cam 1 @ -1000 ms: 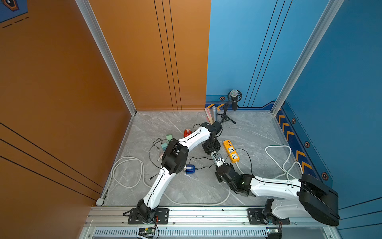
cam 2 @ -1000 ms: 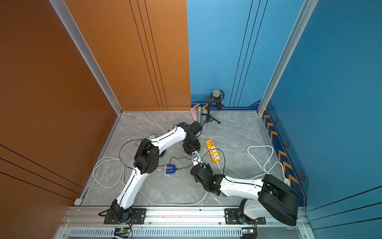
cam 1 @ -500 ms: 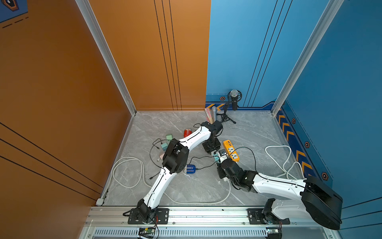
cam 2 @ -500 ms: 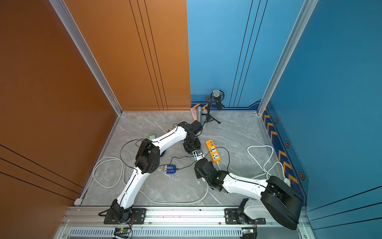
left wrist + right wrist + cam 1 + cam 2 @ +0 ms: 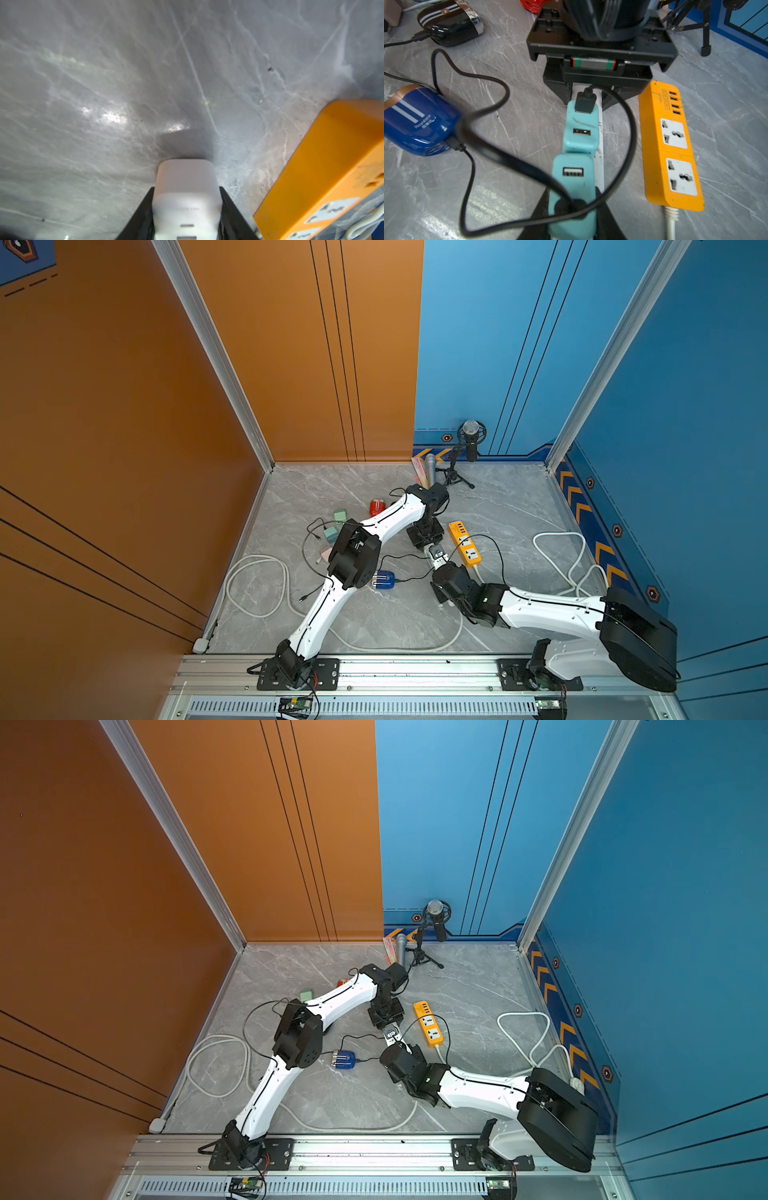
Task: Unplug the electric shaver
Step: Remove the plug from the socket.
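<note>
Beside orange power strip (image 5: 670, 145) — left hand (image 5: 187, 189) clenched on white strip (image 5: 185, 207), right hand (image 5: 571, 192) grasping near teal adapter (image 5: 573, 172); advise straight pull, strip pinned, shaver cable (image 5: 488, 83) slack.

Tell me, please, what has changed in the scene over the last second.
The right gripper stayed in place over the white power strip, near the left gripper. Nothing was taken hold of or let go: the left gripper still clamps the strip's end, the right still grips the teal adapter. The blue shaver and orange power strip stayed put.
</note>
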Action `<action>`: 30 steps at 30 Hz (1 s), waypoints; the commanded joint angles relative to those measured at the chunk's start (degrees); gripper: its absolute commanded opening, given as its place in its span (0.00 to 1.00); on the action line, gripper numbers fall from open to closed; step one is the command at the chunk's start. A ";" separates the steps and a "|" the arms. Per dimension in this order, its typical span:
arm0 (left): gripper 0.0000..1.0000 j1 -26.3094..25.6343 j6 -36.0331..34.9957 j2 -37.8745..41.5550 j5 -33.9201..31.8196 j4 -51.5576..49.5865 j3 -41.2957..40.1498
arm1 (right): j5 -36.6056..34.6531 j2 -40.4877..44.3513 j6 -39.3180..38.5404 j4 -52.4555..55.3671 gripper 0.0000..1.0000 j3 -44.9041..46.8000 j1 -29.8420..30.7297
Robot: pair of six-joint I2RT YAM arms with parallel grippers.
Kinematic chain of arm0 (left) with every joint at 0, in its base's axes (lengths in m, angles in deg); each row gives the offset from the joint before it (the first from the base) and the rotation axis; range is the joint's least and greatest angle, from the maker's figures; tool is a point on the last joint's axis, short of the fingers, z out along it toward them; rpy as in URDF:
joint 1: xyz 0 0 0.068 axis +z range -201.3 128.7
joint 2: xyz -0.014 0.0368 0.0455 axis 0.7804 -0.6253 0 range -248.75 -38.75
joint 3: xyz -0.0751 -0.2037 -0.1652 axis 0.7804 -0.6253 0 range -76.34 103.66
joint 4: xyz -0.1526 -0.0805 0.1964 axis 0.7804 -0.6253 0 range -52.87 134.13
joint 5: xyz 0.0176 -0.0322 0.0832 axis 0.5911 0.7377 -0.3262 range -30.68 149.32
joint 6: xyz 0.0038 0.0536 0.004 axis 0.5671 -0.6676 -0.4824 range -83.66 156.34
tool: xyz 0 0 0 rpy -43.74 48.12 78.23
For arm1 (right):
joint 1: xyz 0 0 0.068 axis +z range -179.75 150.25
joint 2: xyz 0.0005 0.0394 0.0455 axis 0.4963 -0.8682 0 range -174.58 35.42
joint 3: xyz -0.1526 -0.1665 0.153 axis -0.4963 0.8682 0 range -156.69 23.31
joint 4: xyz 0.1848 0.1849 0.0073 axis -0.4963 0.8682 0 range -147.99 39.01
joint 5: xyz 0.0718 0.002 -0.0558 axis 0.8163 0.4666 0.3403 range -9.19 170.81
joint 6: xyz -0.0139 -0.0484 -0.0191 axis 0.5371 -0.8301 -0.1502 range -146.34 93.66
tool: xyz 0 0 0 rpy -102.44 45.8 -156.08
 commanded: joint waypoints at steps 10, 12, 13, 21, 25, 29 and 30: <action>0.26 -2.02 1.42 -3.13 -0.67 0.06 0.07 | 21.25 5.57 10.73 -4.54 0.16 -0.55 -11.69; 0.26 -2.03 1.45 -3.18 -0.71 0.07 0.16 | 23.15 5.47 10.64 -5.06 0.16 -0.51 -12.27; 0.26 -2.11 1.43 -3.22 -0.70 0.08 0.16 | 24.05 5.29 10.34 -5.44 0.16 -0.56 -12.27; 0.26 -2.29 1.61 -3.47 -0.62 0.08 0.11 | 23.09 4.37 7.88 -5.78 0.15 -1.14 -10.75; 0.26 -2.29 1.77 -3.57 -0.48 0.09 0.07 | 10.98 3.06 1.80 -2.35 0.13 -3.11 -5.11; 0.26 -2.29 1.80 -3.75 -0.29 0.08 0.07 | 2.15 1.66 -0.63 -1.33 0.13 -3.77 -2.16; 0.26 -2.29 1.81 -3.75 -0.23 0.08 0.11 | 1.21 1.75 -1.25 -1.83 0.13 -3.48 -1.79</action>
